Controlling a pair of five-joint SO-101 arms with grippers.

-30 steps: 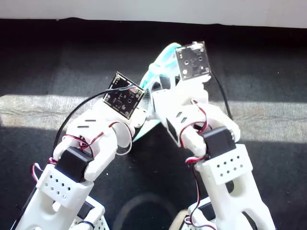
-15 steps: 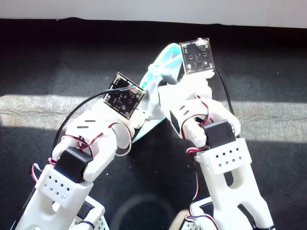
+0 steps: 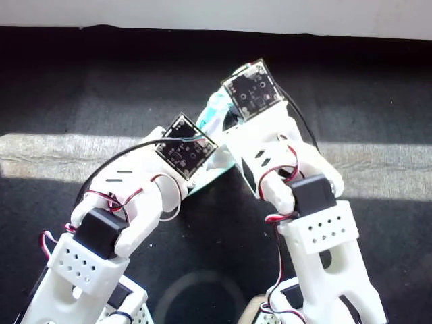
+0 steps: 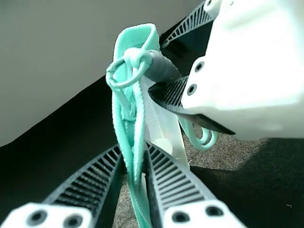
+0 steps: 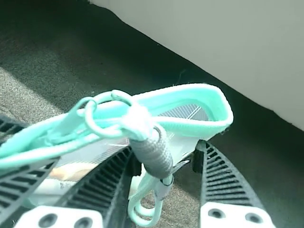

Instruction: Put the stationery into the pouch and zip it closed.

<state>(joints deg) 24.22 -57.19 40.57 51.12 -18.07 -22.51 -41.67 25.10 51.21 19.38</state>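
The pouch [image 3: 214, 108] is see-through with a turquoise edge band and is held up between the two arms at mid-table. My left gripper [image 4: 135, 159] is shut on the pouch's turquoise edge [image 4: 124, 118], the band pinched between its ribbed fingers. A grey zipper pull [image 5: 151, 151] with a turquoise ring [image 4: 122, 76] sits at the pouch's end. My right gripper [image 5: 166, 154] is open around that pull, its fingers [image 4: 173, 92] on either side of it. Pale stationery [image 5: 71, 172] shows through the pouch wall. From above, the wrist cameras hide both grippers.
The table [image 3: 378, 81] is dark with a sunlit grey strip [image 3: 54, 155] across the middle. A white wall [image 3: 135, 12] runs along the far edge. The two arms [image 3: 135, 196] crowd the centre, nearly touching; free room lies at both sides.
The right arm has swung left along the pouch toward the left arm, its wrist turning. The left arm has shifted slightly right, still gripping the pouch edge.
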